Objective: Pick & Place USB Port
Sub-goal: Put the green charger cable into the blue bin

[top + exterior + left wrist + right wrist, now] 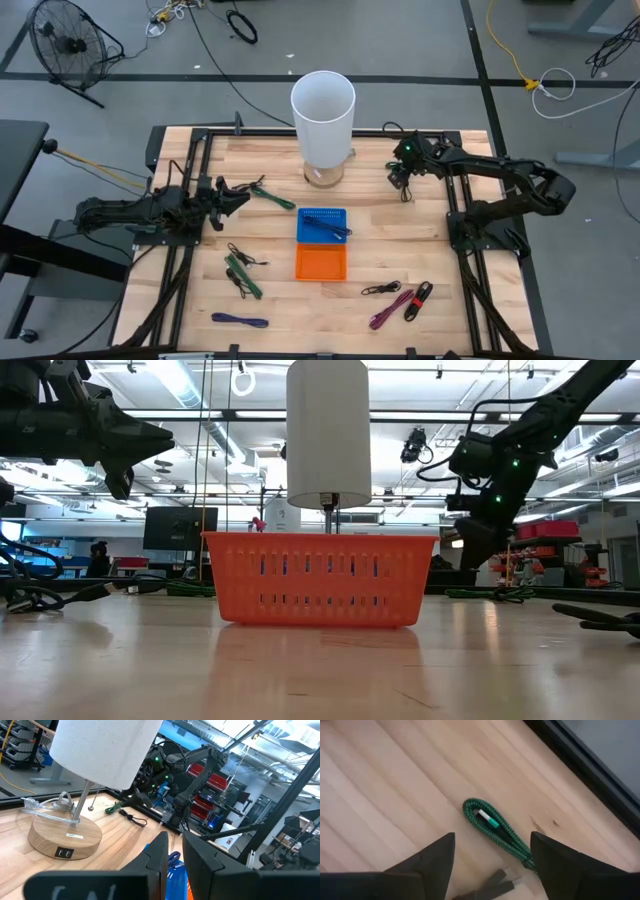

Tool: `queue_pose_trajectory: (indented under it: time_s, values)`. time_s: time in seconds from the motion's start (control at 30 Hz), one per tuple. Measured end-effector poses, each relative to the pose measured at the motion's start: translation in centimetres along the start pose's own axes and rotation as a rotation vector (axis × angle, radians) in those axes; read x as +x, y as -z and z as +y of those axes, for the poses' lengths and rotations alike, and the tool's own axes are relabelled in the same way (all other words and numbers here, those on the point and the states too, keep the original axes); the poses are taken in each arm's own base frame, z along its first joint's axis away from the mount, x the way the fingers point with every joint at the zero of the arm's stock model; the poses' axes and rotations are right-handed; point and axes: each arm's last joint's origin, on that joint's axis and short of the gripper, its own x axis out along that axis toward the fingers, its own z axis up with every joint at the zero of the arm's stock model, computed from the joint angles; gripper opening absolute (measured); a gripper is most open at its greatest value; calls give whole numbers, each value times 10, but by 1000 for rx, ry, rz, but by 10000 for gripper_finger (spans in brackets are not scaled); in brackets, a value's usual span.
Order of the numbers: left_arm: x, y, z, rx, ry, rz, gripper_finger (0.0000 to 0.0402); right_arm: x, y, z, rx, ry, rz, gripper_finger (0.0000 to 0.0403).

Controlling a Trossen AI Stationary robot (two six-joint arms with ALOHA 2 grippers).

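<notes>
A lamp with a white shade [323,105] stands on its round wooden base [64,836], which has USB sockets [64,853] in its side. My right gripper [492,857] is open and hovers over a coiled green cable [492,825] lying flat on the table, its silver plug showing. In the high view this gripper [402,184] is right of the lamp. My left gripper [175,855] is raised at the table's left [240,194], its fingers a narrow gap apart, holding nothing. Another green cable [273,196] lies by it.
A blue basket [322,224] and an orange basket [321,263] sit mid-table. Loose cables lie around: green [243,276], black [246,256], purple [240,320], black [381,289], magenta [390,309], red and black [419,299]. A black plug [501,883] lies beside the green coil.
</notes>
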Motion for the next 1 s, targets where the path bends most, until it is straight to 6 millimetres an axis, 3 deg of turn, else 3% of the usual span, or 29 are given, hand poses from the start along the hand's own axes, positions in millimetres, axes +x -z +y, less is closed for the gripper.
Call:
queue_pose_trajectory:
  time_s: [0.27, 0.53, 1.0]
  values:
    - [0, 0, 0, 0, 0, 0, 60, 0, 1, 2, 9, 20, 5, 261]
    - [0, 0, 0, 0, 0, 0, 60, 0, 1, 2, -160, 6, 7, 261]
    - [0, 0, 0, 0, 0, 1, 60, 34, 3, -1, -271, 57, 83, 261]
